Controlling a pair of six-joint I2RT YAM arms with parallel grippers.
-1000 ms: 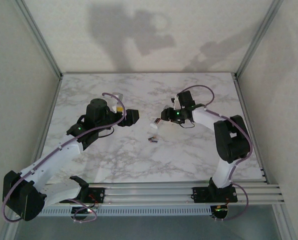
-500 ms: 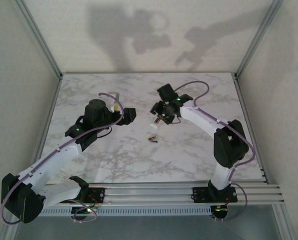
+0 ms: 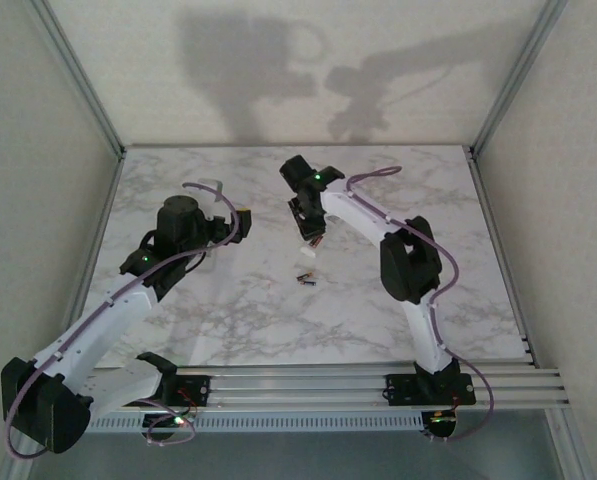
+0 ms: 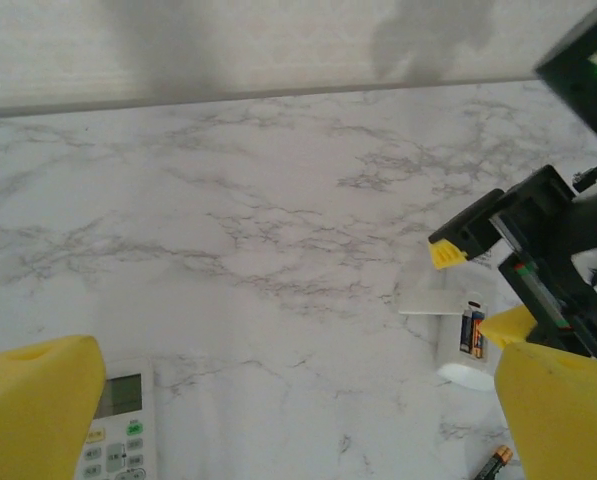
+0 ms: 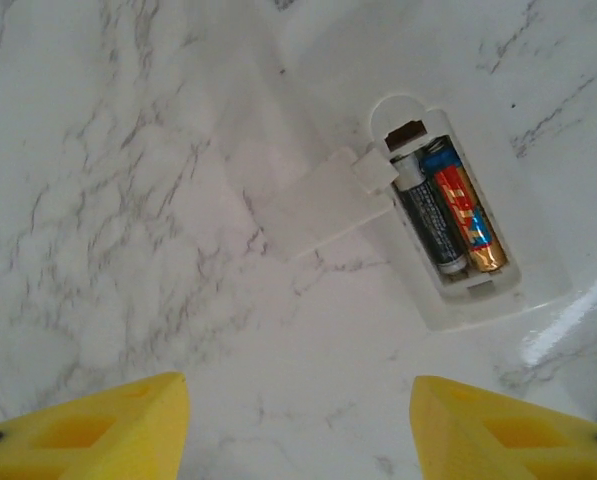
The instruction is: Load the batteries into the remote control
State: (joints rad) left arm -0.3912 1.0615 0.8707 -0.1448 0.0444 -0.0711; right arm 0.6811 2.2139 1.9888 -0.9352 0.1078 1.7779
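A: Table (image 3: pixel 458 200), marble, with both arms reaching over its middle. Right gripper (image 5: pixel 298 430) hangs above the remote control (image 5: pixel 468 300), yellow fingers spread, pinching nothing. Left gripper (image 4: pixel 298 440): fingers also wide apart, empty.

B: Remote state?

A: White, back up, upper right of the right wrist frame. Cover (image 5: pixel 313 210) is off and touches the bay's upper-left corner. A second remote (image 4: pixel 118 440), buttons up, sits lower left of the left wrist frame.

B: Batteries?

A: Two batteries (image 5: pixel 448 215) lie side by side in the bay. A loose cell (image 4: pixel 494 463) rests on the marble at the bottom edge, near the remote.

B: Handling?

A: Judged light, stiff, smooth, prone to rolling. Pinch across mid-barrel, leaving both ends free for the contacts.
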